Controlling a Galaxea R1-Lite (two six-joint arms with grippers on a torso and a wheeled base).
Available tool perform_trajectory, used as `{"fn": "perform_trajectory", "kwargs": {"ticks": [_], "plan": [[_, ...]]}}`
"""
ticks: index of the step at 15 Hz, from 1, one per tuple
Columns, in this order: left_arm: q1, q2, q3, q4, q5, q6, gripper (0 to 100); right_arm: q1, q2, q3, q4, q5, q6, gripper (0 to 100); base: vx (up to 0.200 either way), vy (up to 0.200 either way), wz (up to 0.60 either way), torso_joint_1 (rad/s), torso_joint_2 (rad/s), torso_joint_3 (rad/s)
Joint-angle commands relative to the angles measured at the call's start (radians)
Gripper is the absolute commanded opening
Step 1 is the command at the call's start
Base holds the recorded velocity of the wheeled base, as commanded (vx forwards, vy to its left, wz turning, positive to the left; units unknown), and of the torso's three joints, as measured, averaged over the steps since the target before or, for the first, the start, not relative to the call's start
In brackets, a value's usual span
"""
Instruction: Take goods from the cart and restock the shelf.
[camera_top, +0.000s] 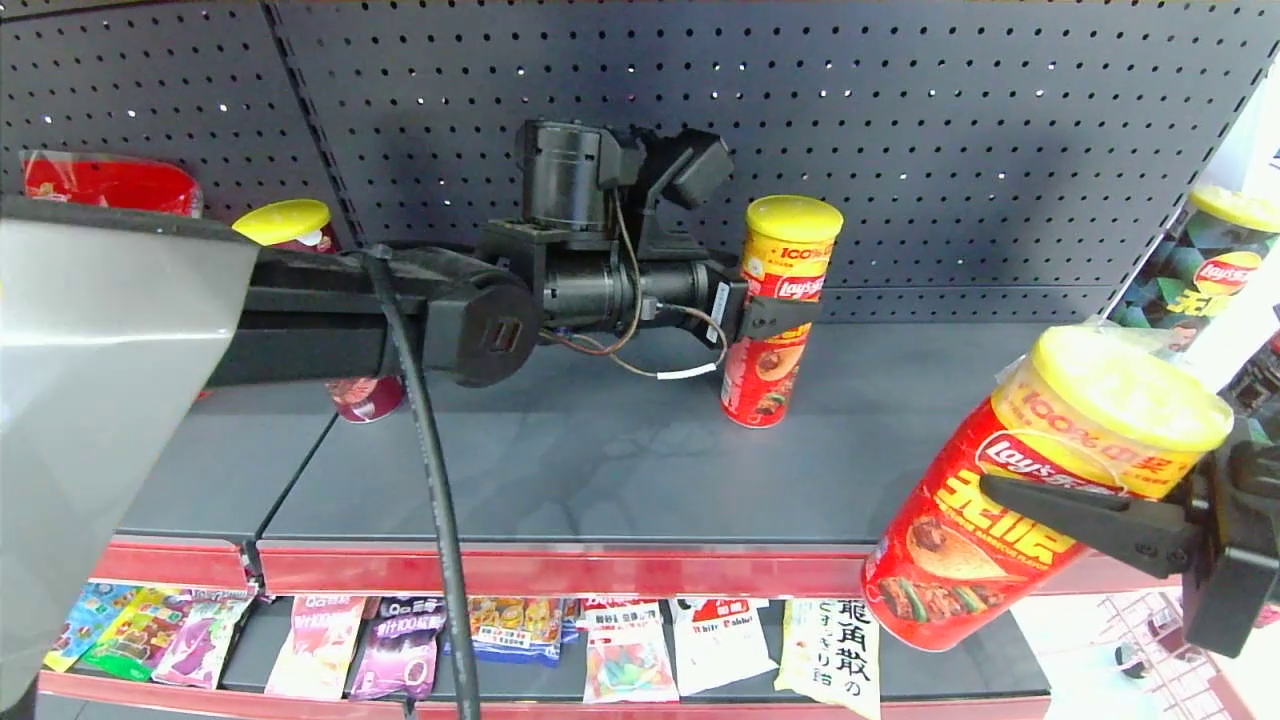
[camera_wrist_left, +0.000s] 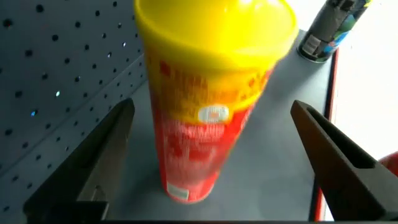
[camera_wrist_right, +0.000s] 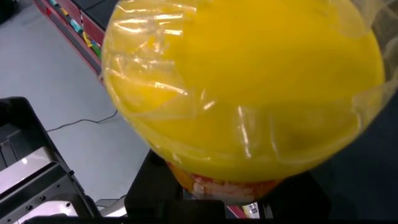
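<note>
Left fingers (camera_wrist_left: 102, 158) are standing wide apart, one on each side of the standing can (camera_wrist_left: 199, 124) and touching neither side. Right fingers (camera_top: 1090, 520) are clamping the held can (camera_top: 1080, 430) at mid-height.

The shelf (camera_top: 600, 460) is offering bare deck to the right of the standing can, which is sitting upright near the pegboard. The held can is hanging off the shelf's front right edge, its long axis leaning with the yellow lid up and to the right. The bare deck is lying up and leftward from it, so the right arm is probably the nearer one and would need to right the can first.

From the head, one left finger is seeming to cross the label, while the left wrist view is showing gaps on both sides. The right wrist view is showing loose clear wrap over the lid.
</note>
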Motion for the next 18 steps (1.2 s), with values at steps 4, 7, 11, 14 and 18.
{"fn": "perform_trajectory", "kwargs": {"ticks": [4,7,11,14,18], "plan": [[0.003,0.068,-0.081,0.002,0.007,0.0,100,0.001,0.001,-0.005,-0.001,0.001,-0.001,0,0.0,0.0,0.0,0.0,0.0,0.0],[0.003,0.111,-0.146,0.003,0.007,0.0,100,0.001,0.002,-0.005,0.001,0.001,-0.001,0,0.0,0.0,0.0,0.0,0.0,0.0],[0.002,0.13,-0.163,0.003,0.007,0.0,0,0.001,0.008,-0.006,-0.001,0.0,0.0,0,0.0,0.0,0.0,0.0,0.0,0.0],[-0.001,0.139,-0.163,0.002,0.007,0.001,0,0.001,0.01,-0.005,-0.001,0.001,-0.001,0,0.0,0.0,0.0,0.0,0.0,0.0],[-0.012,0.131,-0.158,0.0,-0.006,0.0,0,-0.012,0.016,-0.008,-0.001,0.001,-0.001,0,0.0,0.0,0.0,0.0,0.0,0.0]]}}
